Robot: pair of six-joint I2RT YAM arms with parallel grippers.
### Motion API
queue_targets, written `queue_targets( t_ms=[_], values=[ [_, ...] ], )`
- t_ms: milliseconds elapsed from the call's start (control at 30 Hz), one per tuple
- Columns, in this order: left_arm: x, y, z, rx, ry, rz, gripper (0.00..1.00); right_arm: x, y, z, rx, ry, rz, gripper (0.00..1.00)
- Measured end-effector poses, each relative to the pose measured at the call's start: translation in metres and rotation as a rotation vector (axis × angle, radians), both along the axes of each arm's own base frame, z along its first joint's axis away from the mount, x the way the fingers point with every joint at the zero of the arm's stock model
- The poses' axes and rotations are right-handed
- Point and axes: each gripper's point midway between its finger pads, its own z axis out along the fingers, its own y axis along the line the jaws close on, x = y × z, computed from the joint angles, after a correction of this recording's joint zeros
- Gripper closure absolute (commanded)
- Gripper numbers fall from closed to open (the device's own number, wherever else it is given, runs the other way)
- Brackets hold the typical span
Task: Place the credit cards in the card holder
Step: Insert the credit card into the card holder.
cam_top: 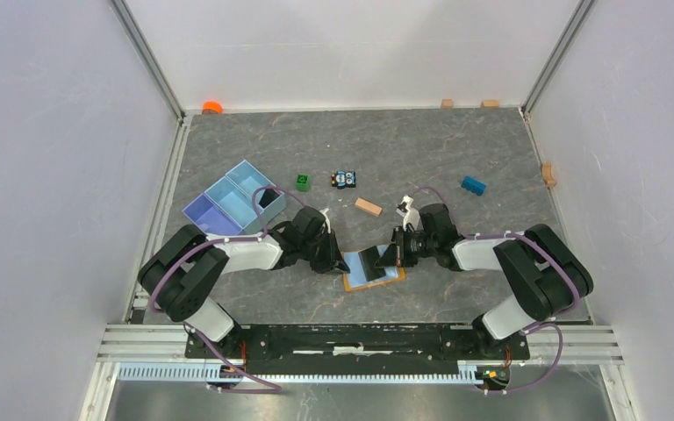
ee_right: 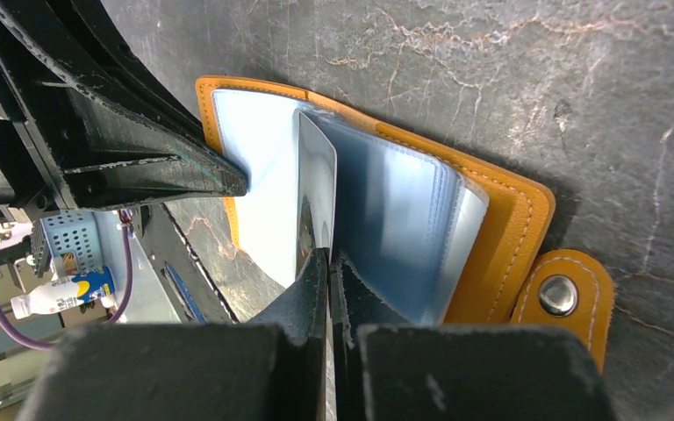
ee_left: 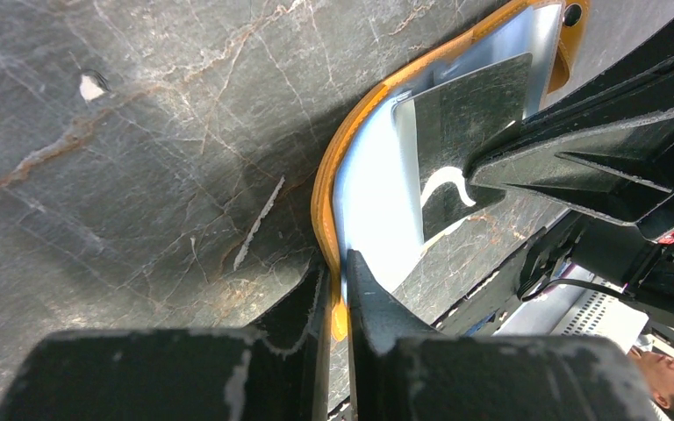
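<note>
Right gripper [ee_right: 328,259] is pinching a dark, glossy credit card [ee_right: 318,175] on edge, holding it upright at the clear sleeves of the card holder [ee_right: 518,219], while left gripper [ee_left: 336,274] is clamping the holder's orange cover, apparently to pin it open on the marbled grey table [cam_top: 456,149]. The holder is lying spread open between the two arms, near the table's front edge, showing tan-orange leather, a stitched rim, a snap tab and fanned translucent pockets.
</note>
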Motion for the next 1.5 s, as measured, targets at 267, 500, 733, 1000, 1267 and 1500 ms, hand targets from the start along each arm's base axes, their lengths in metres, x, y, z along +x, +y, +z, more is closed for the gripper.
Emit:
queue_targets(
  t_ms=[267,500,733,1000,1267,1500],
  values=[
    [0.000,0.000,0.000,0.002,0.000,0.000,0.85,-0.002,-0.002,-0.001,-0.006,-0.009,0.001,1.00],
    [0.000,0.000,0.000,0.001,0.000,0.000,0.81,-0.005,-0.003,-0.001,-0.010,-0.021,-0.013,1.00],
    [0.000,-0.001,0.001,-0.007,-0.004,-0.002,0.72,-0.010,0.010,0.000,-0.003,-0.021,-0.014,0.97],
    [0.001,-0.003,0.002,-0.027,-0.014,-0.008,0.63,-0.012,0.018,0.000,-0.023,-0.039,-0.023,0.69],
    [0.004,-0.001,0.008,-0.022,-0.041,0.009,0.53,-0.003,0.003,0.011,-0.153,-0.119,-0.042,0.50],
    [0.004,0.002,0.009,-0.016,-0.046,0.016,0.55,-0.003,-0.007,0.013,-0.234,-0.169,-0.013,0.43]
  ],
)
